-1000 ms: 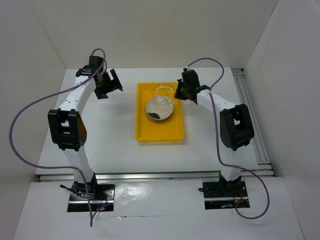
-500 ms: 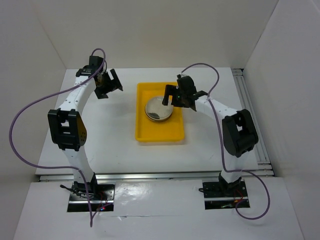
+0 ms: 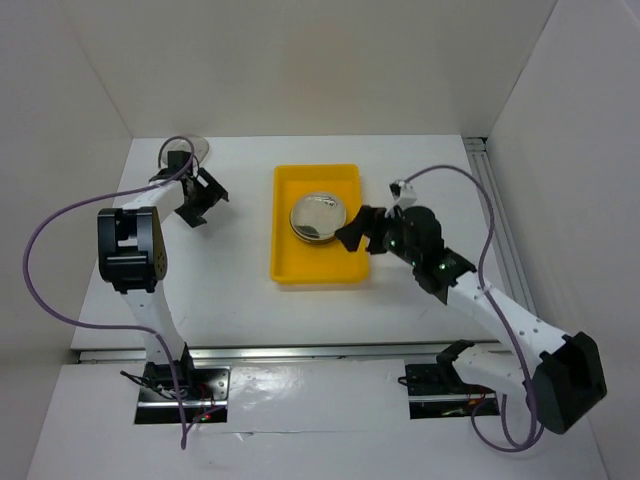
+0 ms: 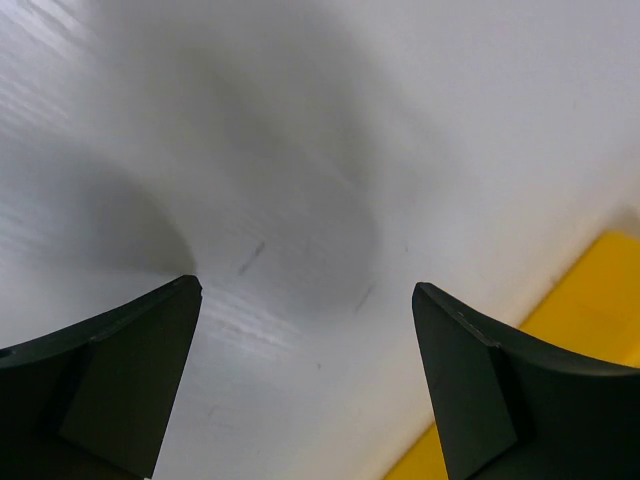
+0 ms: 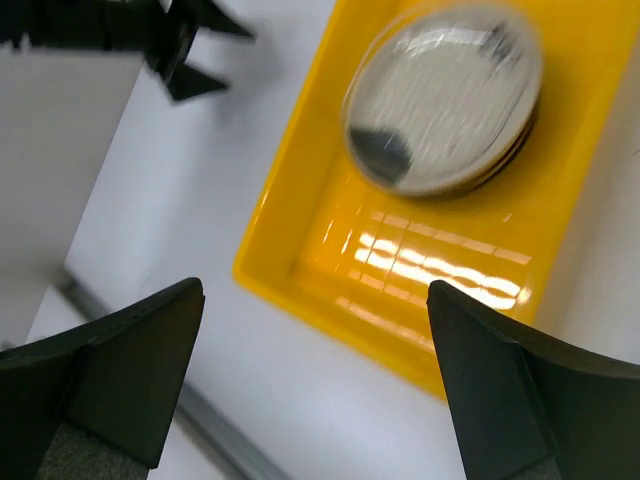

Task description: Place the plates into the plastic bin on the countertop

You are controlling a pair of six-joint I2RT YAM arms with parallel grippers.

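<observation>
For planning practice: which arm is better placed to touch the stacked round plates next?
Right: right hand, open, hovers at the yellow plastic bin, facing the plates; left hand is farther away.

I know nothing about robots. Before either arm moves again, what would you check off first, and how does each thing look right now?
1. Left tool open with nothing between its fingers: ok.
2. Right tool open and empty: ok.
3. Plates stacked inside the bin, none hanging over its rim: ok.
4. Right tool apart from the stack, not touching it: ok.
5. Room left in the bin for more: ok, its near part is bare.
6. More plates waiting on the countertop: yes, one of clear glass, just behind the left tool.
</observation>
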